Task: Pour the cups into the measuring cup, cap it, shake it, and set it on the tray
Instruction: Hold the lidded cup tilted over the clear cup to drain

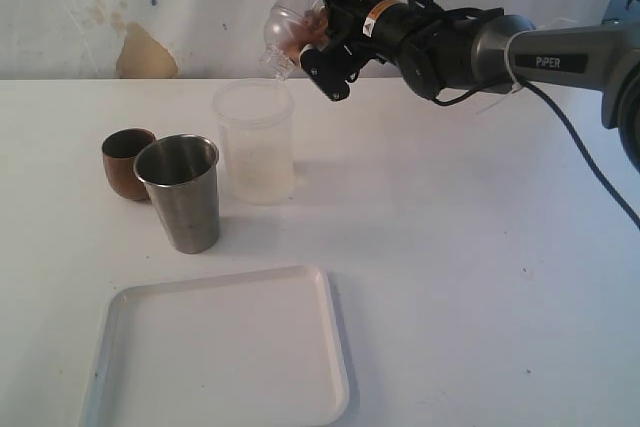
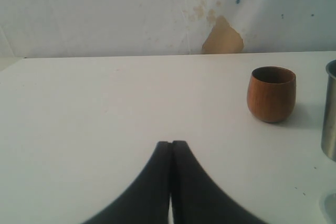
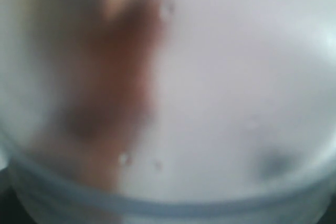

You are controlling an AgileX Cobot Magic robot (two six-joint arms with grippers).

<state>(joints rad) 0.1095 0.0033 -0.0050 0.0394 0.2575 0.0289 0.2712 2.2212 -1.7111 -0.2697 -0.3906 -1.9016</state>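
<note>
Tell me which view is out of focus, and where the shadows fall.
Right wrist view: wholly blurred, a translucent plastic item fills the picture. Left wrist view: sharp, with a soft shadow beside the wooden cup. Exterior view: even light, faint shadow beside the steel tumbler.

Light even and diffuse, fairly bright, no hard glare. White counter (image 1: 480, 277) near washed out in exterior view. Faint soft shadows hug bases of steel tumbler (image 1: 180, 192) and wooden cup (image 2: 271, 94). Left end effector (image 2: 171, 145) close to lens, dark, soft-edged. Right wrist view all blur: frosted cup (image 3: 220, 77) fills it, milky, with a brownish smear.
</note>
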